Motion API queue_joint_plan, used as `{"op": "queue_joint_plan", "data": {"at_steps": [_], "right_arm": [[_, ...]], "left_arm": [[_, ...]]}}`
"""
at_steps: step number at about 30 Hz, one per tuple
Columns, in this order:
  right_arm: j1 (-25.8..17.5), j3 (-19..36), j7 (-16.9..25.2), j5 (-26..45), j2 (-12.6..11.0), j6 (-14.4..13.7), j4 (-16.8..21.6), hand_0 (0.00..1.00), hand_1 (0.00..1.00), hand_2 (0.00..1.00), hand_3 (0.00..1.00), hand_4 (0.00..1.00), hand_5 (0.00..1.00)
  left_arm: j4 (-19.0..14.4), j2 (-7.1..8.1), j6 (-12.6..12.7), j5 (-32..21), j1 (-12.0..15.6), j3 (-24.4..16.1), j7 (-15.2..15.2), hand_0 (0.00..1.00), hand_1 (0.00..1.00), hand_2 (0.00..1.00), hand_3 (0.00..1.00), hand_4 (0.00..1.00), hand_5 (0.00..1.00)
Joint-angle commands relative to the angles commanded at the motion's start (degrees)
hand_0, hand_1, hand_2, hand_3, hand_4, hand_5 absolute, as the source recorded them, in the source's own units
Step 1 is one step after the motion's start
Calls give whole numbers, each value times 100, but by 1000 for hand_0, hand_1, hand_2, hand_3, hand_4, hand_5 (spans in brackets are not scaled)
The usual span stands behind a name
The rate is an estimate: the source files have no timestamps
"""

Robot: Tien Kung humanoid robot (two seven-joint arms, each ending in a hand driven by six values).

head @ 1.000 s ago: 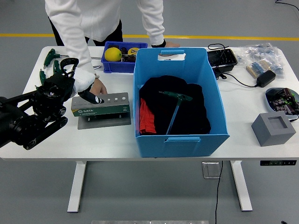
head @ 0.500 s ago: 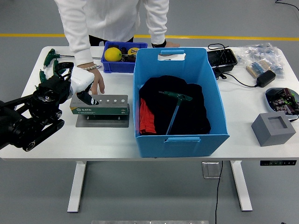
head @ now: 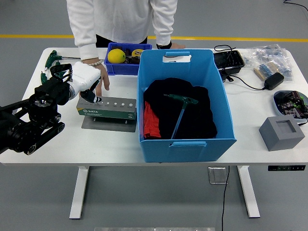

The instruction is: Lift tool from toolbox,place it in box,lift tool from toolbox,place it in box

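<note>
The toolbox (head: 108,109) is a green block with a row of holes on top, set on a grey plate left of the big blue box (head: 185,61). My left hand (head: 83,83), black arm with a white shell, hovers at the block's left end, a dark tip touching its top corner. Whether it holds anything is hidden. A person's hand (head: 103,80) rests just behind the block. One green T-handle tool (head: 181,109) lies on black cloth (head: 202,120) inside the blue box. More green T-handle tools (head: 54,57) lie on the table's far left.
A small blue bin (head: 126,69) holding a yellow ball stands behind the toolbox. At the right are a black tray (head: 229,59), a power adapter with cable (head: 273,80), bagged parts (head: 269,57), a grey square block (head: 282,133) and a round dish (head: 291,102). The person stands at the far edge.
My left hand is still at the block's left end. The person's sleeve pulled back toward the far edge, and the green block shifted slightly right and turned a little.
</note>
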Motion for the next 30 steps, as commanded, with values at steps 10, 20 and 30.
{"op": "queue_joint_plan", "data": {"at_steps": [10,20,30], "right_arm": [[24,-42,15,66,-5,2,0,670,654,733,575,773,718],[45,-34,12,44,-18,12,1,669,656,733,575,772,719],[59,-55,26,86,-29,13,1,669,655,732,575,771,719]], "left_arm": [[-112,37,222,-72,46,-272,-370,151,2,17,57,810,377],[-651,136,87,-126,48,-634,-677,144,2,14,46,802,367],[-863,200,8,-258,21,-912,-931,143,2,8,44,779,343]]}}
